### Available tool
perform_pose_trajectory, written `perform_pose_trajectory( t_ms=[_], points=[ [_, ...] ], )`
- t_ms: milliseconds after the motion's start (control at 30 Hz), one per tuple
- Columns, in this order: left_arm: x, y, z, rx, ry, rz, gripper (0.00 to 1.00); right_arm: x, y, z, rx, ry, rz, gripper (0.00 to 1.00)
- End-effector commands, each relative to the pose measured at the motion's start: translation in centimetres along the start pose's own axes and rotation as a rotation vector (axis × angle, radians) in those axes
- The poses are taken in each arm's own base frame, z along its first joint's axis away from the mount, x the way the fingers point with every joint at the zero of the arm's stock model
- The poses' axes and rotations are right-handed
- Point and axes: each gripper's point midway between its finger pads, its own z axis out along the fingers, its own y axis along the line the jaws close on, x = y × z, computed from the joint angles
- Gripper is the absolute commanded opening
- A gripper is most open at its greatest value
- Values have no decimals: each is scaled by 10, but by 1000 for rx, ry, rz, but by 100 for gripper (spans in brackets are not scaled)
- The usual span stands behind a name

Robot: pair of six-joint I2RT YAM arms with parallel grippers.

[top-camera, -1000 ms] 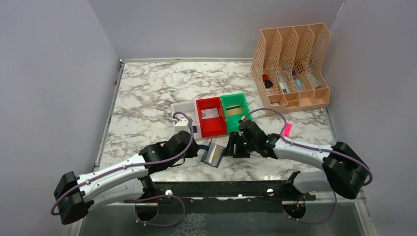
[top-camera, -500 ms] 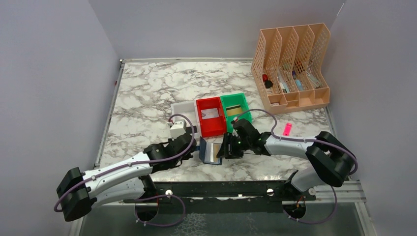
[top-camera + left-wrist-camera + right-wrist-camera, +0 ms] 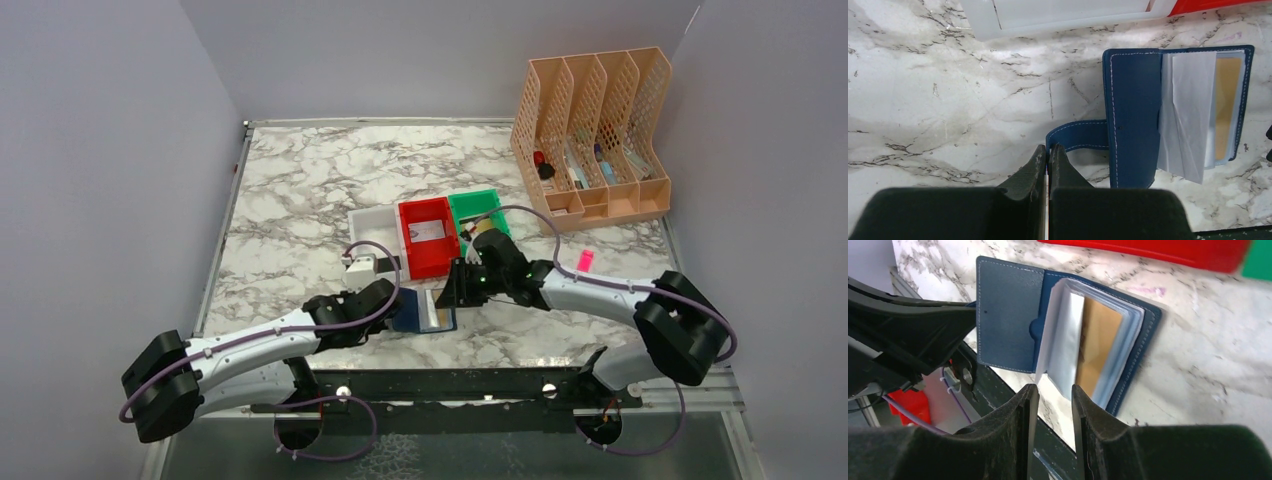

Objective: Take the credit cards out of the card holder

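The card holder (image 3: 412, 312) is a navy-blue wallet lying open on the marble near the front edge. Its clear sleeves (image 3: 1060, 347) stand partly lifted, and a tan-gold credit card (image 3: 1098, 345) shows inside one. The left wrist view shows the same card (image 3: 1225, 105) in its sleeve. My left gripper (image 3: 1049, 148) is shut on the end of the wallet's snap tab (image 3: 1080, 141), at the holder's left side (image 3: 392, 310). My right gripper (image 3: 1054, 390) hovers just short of the sleeves' lower corner, jaws open by a narrow gap with nothing between them. From above it (image 3: 458, 288) sits at the holder's far right corner.
A red bin (image 3: 428, 238), a green bin (image 3: 478, 210) and a white tray (image 3: 370, 222) stand just behind the wallet. A small pink stick (image 3: 584, 262) lies to the right. A peach file organizer (image 3: 592, 135) occupies the back right corner. The table's front rail lies close below the wallet.
The wallet has gone from tilted and upright to lying open flat. My right gripper has moved left toward it and its jaws have narrowed. The left gripper has stayed shut on the tab.
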Motion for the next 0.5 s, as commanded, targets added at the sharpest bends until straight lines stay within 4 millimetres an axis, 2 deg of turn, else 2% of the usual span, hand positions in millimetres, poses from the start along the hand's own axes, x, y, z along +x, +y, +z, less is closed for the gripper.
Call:
perform_pose_trajectory(
  t_ms=[0, 267, 467],
  points=[
    [8, 4, 9, -10, 13, 12, 0, 4, 12, 14, -76, 69, -35, 37],
    [13, 6, 14, -19, 21, 26, 0, 19, 3, 33, -87, 161, -19, 43],
    [8, -4, 14, 25, 4, 34, 0, 21, 32, 27, -257, 190, -49, 46]
  ],
)
